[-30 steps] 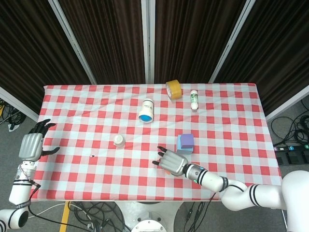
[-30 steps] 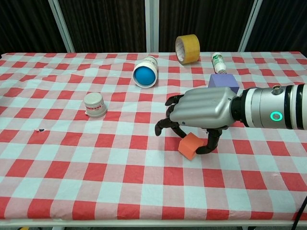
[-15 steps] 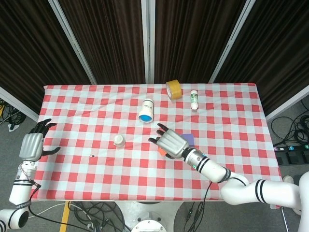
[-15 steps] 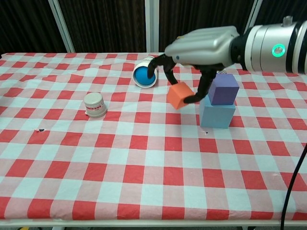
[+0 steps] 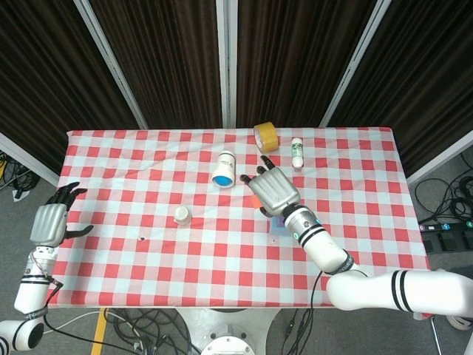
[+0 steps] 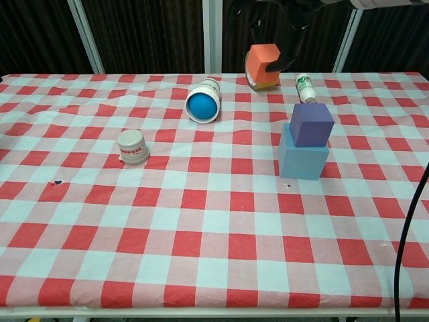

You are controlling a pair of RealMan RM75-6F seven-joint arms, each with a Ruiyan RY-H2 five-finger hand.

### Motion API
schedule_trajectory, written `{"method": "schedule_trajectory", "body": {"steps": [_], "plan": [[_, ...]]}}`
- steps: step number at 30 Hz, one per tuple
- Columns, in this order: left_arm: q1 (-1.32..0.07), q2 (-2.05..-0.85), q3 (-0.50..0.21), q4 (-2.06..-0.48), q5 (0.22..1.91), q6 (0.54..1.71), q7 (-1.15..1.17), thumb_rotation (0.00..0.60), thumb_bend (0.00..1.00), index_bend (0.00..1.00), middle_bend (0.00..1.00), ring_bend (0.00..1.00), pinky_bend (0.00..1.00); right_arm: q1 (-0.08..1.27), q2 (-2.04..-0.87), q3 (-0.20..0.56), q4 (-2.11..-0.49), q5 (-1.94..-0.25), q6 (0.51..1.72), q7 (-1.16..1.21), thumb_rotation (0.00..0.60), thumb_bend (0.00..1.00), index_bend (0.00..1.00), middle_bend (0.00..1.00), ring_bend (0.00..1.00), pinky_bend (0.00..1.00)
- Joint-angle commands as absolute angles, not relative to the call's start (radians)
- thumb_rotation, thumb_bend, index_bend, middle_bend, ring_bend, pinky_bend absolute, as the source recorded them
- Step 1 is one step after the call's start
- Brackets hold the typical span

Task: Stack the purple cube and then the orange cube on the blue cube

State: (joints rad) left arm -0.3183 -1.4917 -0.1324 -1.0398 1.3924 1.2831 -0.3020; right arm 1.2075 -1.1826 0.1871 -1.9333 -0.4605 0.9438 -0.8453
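The purple cube [image 6: 312, 124] sits on the blue cube [image 6: 303, 159] right of the table's middle. My right hand [image 5: 272, 190] pinches the orange cube [image 6: 264, 58] and holds it high in the air, left of and well above the stack. Its dark fingers [image 6: 293, 35] reach down from the top edge of the chest view. From the head view the hand covers most of the stack; only a sliver of the blue cube [image 5: 279, 225] shows. My left hand [image 5: 48, 222] hangs off the table's left edge, fingers apart, holding nothing.
A white can with a blue lid [image 6: 203, 100] lies on its side left of the stack. A yellow tape roll [image 5: 265, 137] stands and a small bottle [image 6: 305, 87] lies on its side at the back. A small white jar [image 6: 133, 146] sits at the left.
My right hand has lifted the orange cube off the table, up and back toward the stack. The left hand has stayed put.
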Motion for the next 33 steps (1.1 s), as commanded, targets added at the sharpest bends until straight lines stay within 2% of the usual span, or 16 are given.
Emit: {"method": "schedule_trajectory", "body": {"steps": [1, 7, 19, 33], "plan": [[-0.319, -1.491, -0.131, -1.041, 1.394, 1.282, -0.303, 0.6, 0.11, 0.28, 0.24, 0.16, 0.29, 1.282, -1.142, 0.159, -2.001, -0.282, 1.047, -0.959, 0.6, 0.2, 0.21, 0.53, 0.21, 0.0], [-0.319, -1.492, -0.128, -1.041, 1.397, 1.281, -0.301, 0.6, 0.11, 0.28, 0.24, 0.16, 0.29, 1.315, -1.141, 0.127, -2.008, -0.156, 1.073, -1.006, 0.6, 0.21, 0.21, 0.53, 0.21, 0.0], [-0.32, -1.494, -0.128, -1.038, 1.396, 1.278, -0.304, 0.6, 0.11, 0.28, 0.24, 0.16, 0.29, 1.336, -1.145, 0.106, -2.01, -0.035, 1.063, -1.006, 0.6, 0.21, 0.21, 0.53, 0.21, 0.0], [-0.32, -1.493, -0.127, -1.037, 1.397, 1.278, -0.306, 0.6, 0.11, 0.28, 0.24, 0.16, 0.29, 1.345, -1.167, 0.087, -1.993, 0.019, 1.046, -0.989, 0.6, 0.21, 0.21, 0.53, 0.21, 0.0]]}}
